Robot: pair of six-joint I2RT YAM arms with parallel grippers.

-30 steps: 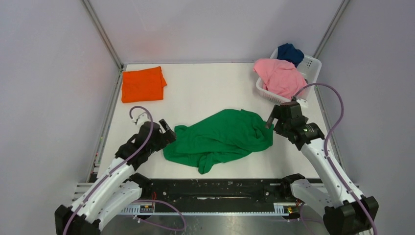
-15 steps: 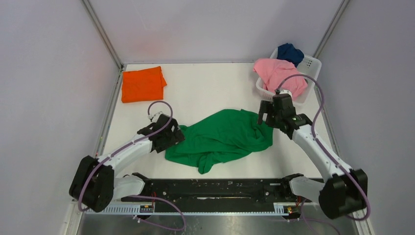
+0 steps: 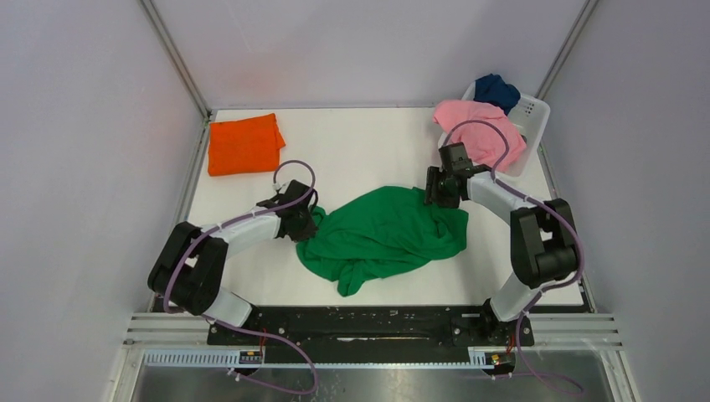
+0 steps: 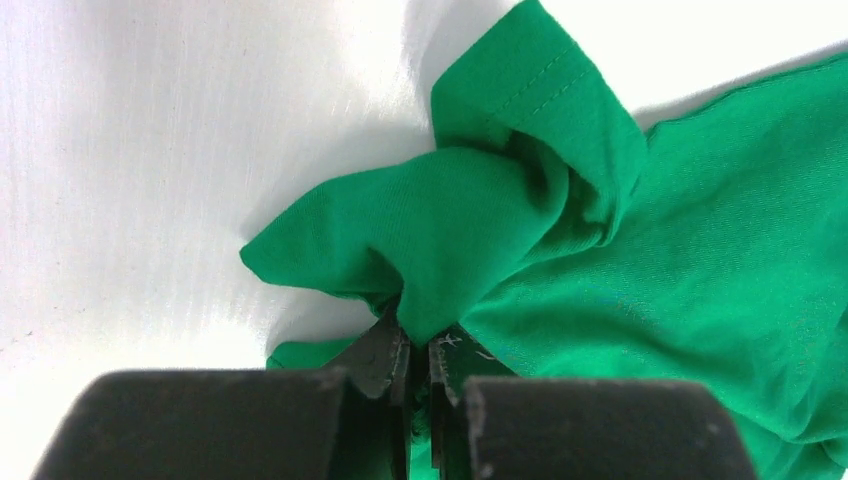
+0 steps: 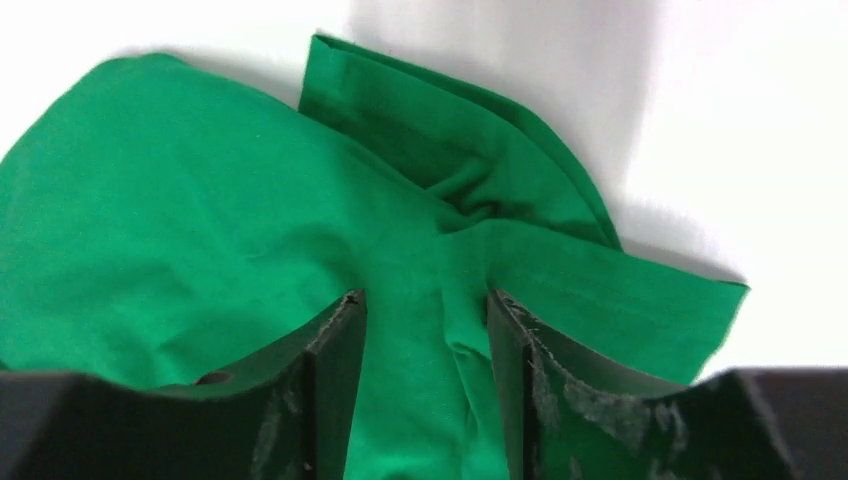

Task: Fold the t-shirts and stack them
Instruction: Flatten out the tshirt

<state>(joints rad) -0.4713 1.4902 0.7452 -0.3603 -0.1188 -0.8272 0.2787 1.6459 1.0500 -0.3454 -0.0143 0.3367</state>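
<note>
Left gripper: jaws pinched together on a bunched fold at the left edge of the green t-shirt. Right gripper: jaws apart, straddling a ridge of cloth at the shirt's far-right edge, not clamped on it.

The shirt lies crumpled mid-table, between your two arms. The orange t-shirt sits folded at the far-left corner. The pink t-shirt and navy t-shirt are in the basket, far right.

Risks as I see them:
- Left pinch looks like a wad of several layers held at the fingertips only. Can't tell if it's hem or sleeve. Pull hard and it may slip out, or the shirt comes up twisted instead of spreading.
- Close the right where it stands and you likely catch a crease plus the sleeve fold under it, not a single edge. Same twist problem.
- Pull apart with only the left clamped and the shirt just drags left out from between the right fingers.
- The pink shirt drapes over the basket rim just beside your right arm. A wide swing could snag it or nudge the basket.
</note>
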